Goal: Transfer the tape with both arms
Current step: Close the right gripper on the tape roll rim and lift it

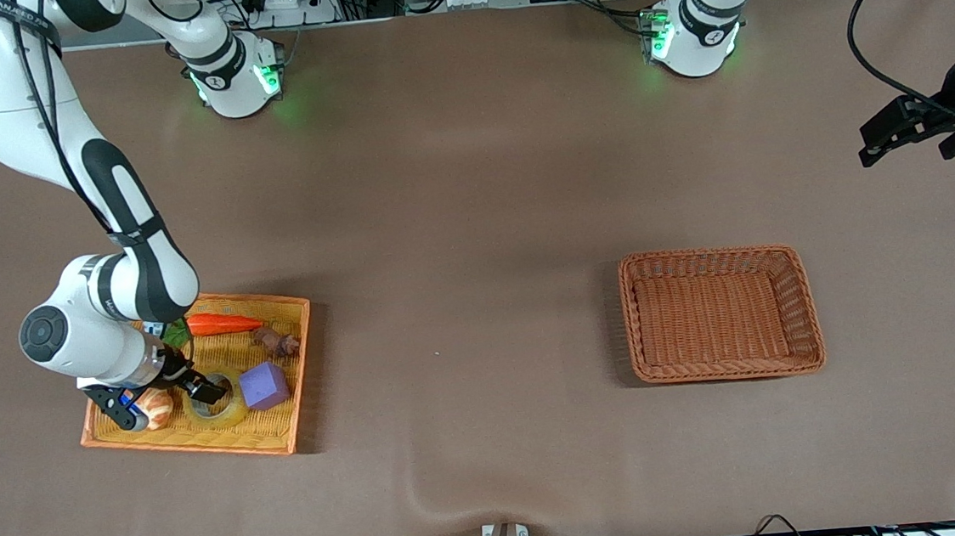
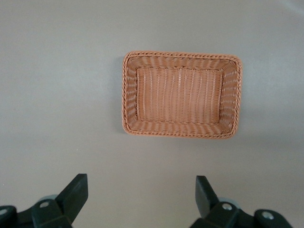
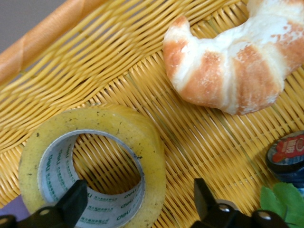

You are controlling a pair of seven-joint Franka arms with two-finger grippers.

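The tape [image 1: 226, 412] is a yellowish ring that lies flat in the orange-rimmed yellow wicker tray [image 1: 202, 448] at the right arm's end of the table. My right gripper [image 1: 189, 391] is down on it and open. In the right wrist view the tape [image 3: 142, 137] has one finger [image 3: 76, 197] inside its grey core and the other finger [image 3: 203, 194] outside the ring wall, so the open gripper [image 3: 140, 190] straddles the wall. My left gripper [image 1: 870, 143] waits open and empty in the air at the left arm's end; it also shows in the left wrist view [image 2: 142, 190].
The tray also holds a croissant [image 1: 156, 407] beside the tape, a purple cube [image 1: 263, 385], a carrot [image 1: 222, 324] and a brown piece [image 1: 279, 341]. An empty brown wicker basket [image 1: 715, 254] stands toward the left arm's end. It shows in the left wrist view [image 2: 124, 95].
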